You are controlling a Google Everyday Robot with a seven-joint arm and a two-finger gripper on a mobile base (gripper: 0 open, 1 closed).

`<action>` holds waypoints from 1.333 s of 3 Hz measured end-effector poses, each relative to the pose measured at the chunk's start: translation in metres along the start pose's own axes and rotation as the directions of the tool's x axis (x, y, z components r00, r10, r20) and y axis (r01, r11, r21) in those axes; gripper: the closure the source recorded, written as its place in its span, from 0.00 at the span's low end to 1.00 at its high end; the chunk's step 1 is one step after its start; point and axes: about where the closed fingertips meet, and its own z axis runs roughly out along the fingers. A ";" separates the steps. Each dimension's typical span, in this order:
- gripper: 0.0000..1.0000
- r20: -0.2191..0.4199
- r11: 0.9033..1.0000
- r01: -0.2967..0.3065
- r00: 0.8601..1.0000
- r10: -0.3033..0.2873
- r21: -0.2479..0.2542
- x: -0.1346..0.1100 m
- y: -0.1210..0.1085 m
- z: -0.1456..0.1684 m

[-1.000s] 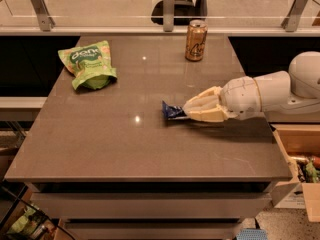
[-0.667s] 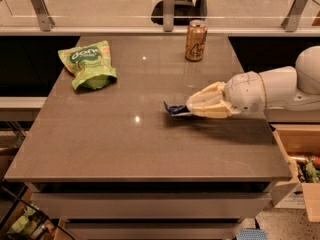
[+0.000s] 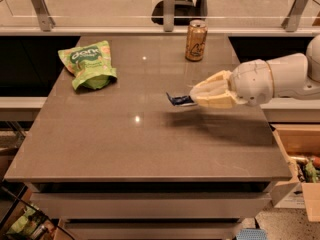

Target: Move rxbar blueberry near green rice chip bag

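Front edge of table: grey-brown top, drawers below. Lower right, off the table: open cardboard box, contents unclear. Mid-table, right of centre: gripper reaches in from the right on a white arm, cream fingers clamped on the bar. Only the bar's dark-blue left end shows, sticking out leftward past the fingertips; the rest is hidden in the grip. Bar looks lifted off the top, with a shadow on the surface under it. Further back, left: bag, light green, crumpled, lying flat, well apart from the bar. Back, right of centre: orange-gold can, upright, near the far edge, behind the gripper. Beyond: glass rail with metal posts.
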 end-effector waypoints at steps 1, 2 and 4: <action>1.00 -0.008 1.000 0.029 1.000 -0.029 0.006 -0.011 -0.010 -0.006; 1.00 -0.021 0.999 0.053 0.998 -0.053 -0.001 -0.023 -0.022 -0.007; 1.00 -0.041 0.994 0.099 0.994 -0.100 -0.036 -0.046 -0.041 0.003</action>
